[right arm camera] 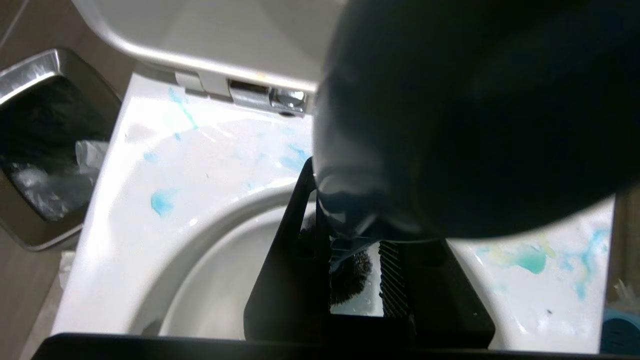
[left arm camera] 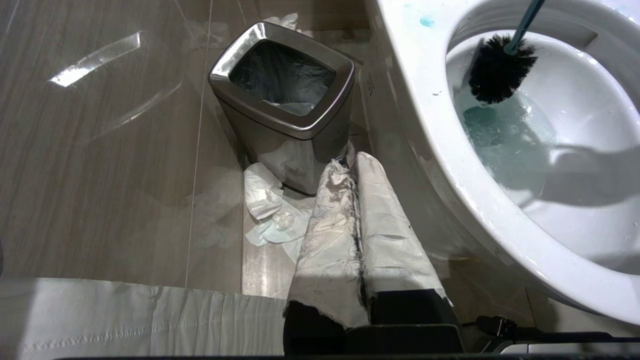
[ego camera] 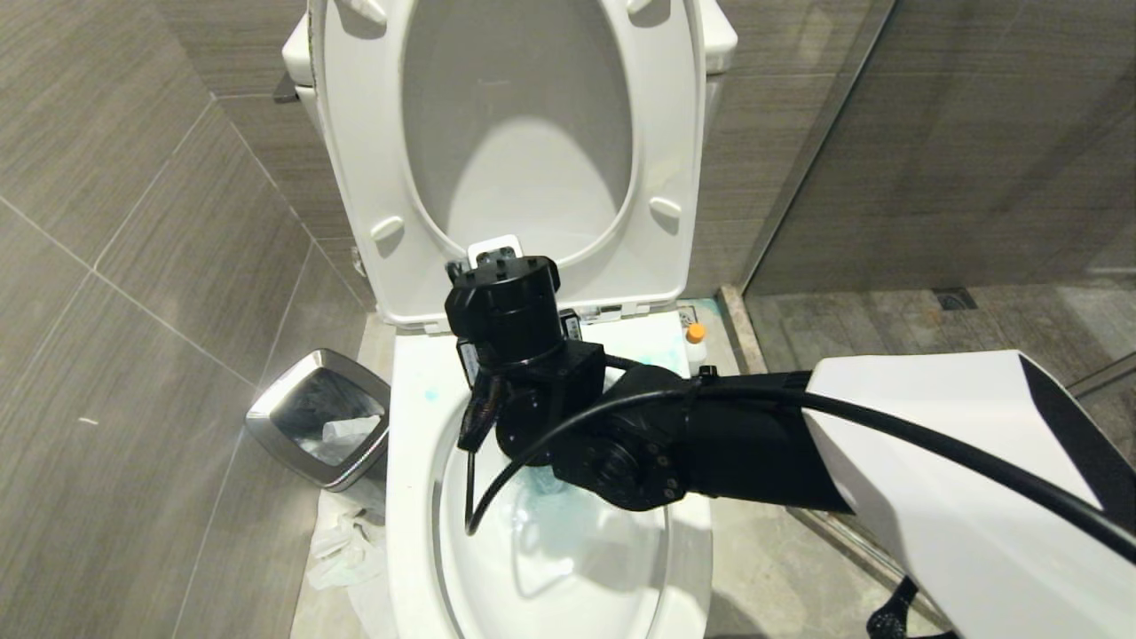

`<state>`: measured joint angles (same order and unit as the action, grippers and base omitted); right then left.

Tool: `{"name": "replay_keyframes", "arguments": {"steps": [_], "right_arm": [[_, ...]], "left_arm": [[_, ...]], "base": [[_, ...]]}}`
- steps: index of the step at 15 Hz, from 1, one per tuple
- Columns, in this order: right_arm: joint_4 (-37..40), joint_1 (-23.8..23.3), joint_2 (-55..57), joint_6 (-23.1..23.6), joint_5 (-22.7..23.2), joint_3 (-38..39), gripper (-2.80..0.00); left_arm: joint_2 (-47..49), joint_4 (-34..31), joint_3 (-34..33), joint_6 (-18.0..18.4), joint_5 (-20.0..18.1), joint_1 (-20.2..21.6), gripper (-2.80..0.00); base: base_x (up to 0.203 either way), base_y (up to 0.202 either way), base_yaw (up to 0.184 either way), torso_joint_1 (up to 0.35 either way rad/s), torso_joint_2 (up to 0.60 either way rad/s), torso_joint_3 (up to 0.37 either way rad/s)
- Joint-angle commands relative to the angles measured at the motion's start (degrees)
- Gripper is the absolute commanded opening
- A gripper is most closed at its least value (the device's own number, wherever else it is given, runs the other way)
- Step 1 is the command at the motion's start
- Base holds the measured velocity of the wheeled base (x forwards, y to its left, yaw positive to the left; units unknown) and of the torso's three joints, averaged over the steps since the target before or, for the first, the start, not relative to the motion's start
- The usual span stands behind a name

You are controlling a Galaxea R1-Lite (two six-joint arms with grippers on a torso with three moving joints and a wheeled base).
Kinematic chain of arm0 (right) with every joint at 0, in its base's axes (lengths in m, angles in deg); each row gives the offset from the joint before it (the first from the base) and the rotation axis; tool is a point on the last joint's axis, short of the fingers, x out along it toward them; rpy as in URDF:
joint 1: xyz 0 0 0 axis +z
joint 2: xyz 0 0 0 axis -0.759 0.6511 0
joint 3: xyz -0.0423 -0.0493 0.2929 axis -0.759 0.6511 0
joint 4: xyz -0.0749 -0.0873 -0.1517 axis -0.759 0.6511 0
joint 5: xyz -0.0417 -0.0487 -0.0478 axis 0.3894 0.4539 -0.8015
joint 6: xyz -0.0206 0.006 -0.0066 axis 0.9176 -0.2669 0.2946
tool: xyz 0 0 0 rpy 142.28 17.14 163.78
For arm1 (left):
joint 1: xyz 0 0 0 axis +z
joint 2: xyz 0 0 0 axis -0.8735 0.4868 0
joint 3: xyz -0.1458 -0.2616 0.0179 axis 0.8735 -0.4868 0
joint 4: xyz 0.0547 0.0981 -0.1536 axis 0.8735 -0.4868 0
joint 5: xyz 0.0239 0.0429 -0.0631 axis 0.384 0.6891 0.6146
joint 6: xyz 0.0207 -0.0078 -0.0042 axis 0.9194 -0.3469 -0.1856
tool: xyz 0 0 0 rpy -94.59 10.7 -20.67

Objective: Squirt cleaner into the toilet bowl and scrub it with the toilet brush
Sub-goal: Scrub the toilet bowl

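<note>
The left gripper [left arm camera: 357, 165], fingers pressed together and empty, hangs low beside the toilet bowl [left arm camera: 430, 150]. Over the bowl, the right gripper [right arm camera: 355, 265] is clamped narrowly on the toilet brush [left arm camera: 500, 67], whose head sits on the basin's inner wall just above the teal water. A hard stroke could fling teal water over the rim, already smeared blue. The cleaner [ego camera: 697, 344] stands on the floor beside the bowl's back. Opposite it are a steel bin [ego camera: 321, 417] and crumpled tissue [left arm camera: 265, 210] on grey tile.
</note>
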<state>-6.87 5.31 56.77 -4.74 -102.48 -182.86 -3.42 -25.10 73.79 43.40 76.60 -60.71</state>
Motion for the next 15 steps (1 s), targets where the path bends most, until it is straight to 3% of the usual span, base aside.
{"name": "replay_keyframes", "arguments": {"steps": [1,8,15], "right_arm": [[-0.2,0.0,-4.8,-0.1,-0.2,6.9,-2.8],[-3.6,1.0,-18.7,-0.4,-0.2,27.7,-2.8],[-13.4,11.2,-22.9,-0.8,-2.6,44.4,-2.8]], "left_arm": [[0.1,0.0,0.0,0.0,0.0,0.0,-2.8],[0.1,0.1,0.0,0.0,0.0,0.0,-2.8],[0.0,0.1,0.0,0.0,0.0,0.0,-2.8]], "base": [[0.0,0.0,0.0,0.0,0.0,0.0],[0.0,0.0,0.0,0.0,0.0,0.0],[0.0,0.0,0.0,0.0,0.0,0.0]]}}
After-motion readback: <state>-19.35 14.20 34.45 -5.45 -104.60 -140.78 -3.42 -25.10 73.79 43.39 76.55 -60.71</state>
